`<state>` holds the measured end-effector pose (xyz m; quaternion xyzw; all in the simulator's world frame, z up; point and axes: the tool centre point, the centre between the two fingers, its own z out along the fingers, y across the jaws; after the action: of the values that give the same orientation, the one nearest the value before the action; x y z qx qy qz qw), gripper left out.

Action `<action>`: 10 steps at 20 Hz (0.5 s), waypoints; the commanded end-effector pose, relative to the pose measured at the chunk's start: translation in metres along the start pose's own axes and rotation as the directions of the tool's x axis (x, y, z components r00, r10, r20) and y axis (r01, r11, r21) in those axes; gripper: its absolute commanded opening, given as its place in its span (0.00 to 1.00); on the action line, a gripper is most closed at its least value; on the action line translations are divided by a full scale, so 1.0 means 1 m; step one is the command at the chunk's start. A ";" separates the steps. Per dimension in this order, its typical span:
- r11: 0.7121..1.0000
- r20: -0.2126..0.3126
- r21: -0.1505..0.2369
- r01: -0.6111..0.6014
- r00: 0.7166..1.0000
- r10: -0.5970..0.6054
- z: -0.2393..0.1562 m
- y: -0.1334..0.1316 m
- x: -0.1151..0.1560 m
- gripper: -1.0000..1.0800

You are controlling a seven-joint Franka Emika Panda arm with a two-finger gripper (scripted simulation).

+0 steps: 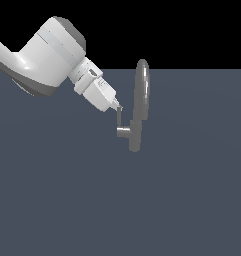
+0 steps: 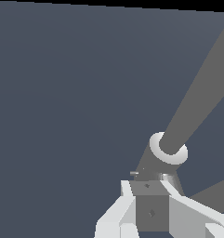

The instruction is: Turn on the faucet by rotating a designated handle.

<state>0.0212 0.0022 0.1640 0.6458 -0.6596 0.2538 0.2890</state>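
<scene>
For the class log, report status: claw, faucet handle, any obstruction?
Claw at top of the handle, grip state unclear. Faucet upright. Nothing seen in the way.

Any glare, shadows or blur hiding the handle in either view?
Exterior view: flat, even light, no cast shadows, only soft sheen on the faucet; handle small but sharp at the pincer. Wrist view: sharp, no glare; the faucet crosses the right side of the frame close-up.

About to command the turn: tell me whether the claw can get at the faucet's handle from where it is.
Probably yes. The claw is already at the top of the handle, with nothing between them; the faucet spout stands beyond it.
</scene>
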 end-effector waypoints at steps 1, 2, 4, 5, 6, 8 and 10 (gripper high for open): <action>1.000 0.003 -0.005 -0.006 1.000 0.006 0.005 0.000 -0.002 0.00; 1.000 0.003 -0.006 -0.006 1.000 0.006 0.006 0.000 -0.002 0.00; 1.000 0.003 -0.006 -0.006 1.000 0.006 0.006 0.000 -0.002 0.00; 1.000 0.003 -0.006 -0.006 1.000 0.006 0.006 0.000 -0.002 0.00; 1.000 0.003 -0.006 -0.006 1.000 0.006 0.005 0.000 -0.002 0.00; 1.000 0.003 -0.006 -0.006 1.000 0.006 0.005 0.006 -0.001 0.00; 1.000 0.003 -0.006 -0.006 1.000 0.006 0.004 0.012 -0.001 0.00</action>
<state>0.0134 -0.0003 0.1607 0.6429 -0.6629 0.2519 0.2894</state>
